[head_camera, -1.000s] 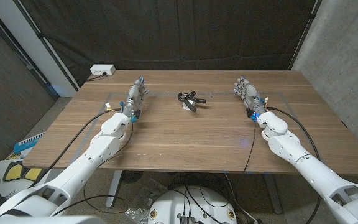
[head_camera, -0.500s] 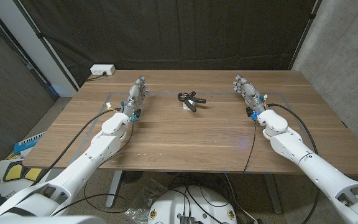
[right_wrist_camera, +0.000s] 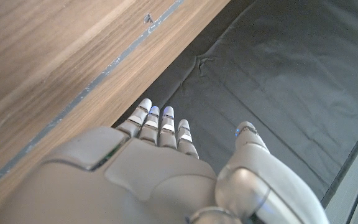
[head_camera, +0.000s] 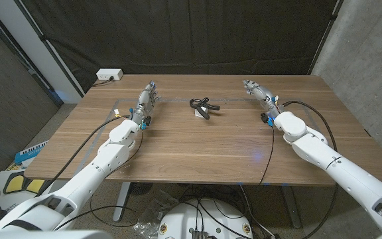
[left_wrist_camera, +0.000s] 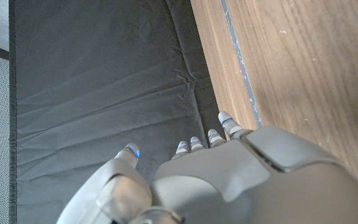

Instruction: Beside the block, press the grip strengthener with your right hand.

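In the head view both arms rise from the bottom corners across the wooden worktop (head_camera: 197,143). Left of centre, the left hand (head_camera: 146,103) stands on its edge near the far side, its fingers (left_wrist_camera: 224,124) straight and close together, holding nothing. Right of centre, the right hand (head_camera: 258,93) reaches toward the far edge, turned edge-on, its fingers (right_wrist_camera: 160,124) likewise extended side by side and empty. Between the two hands, in the upper middle of the frame, the black grip strengthener (head_camera: 201,105) lies on a small white block (head_camera: 198,112). At the upper left, a white power strip (head_camera: 109,75) sits on the far corner.
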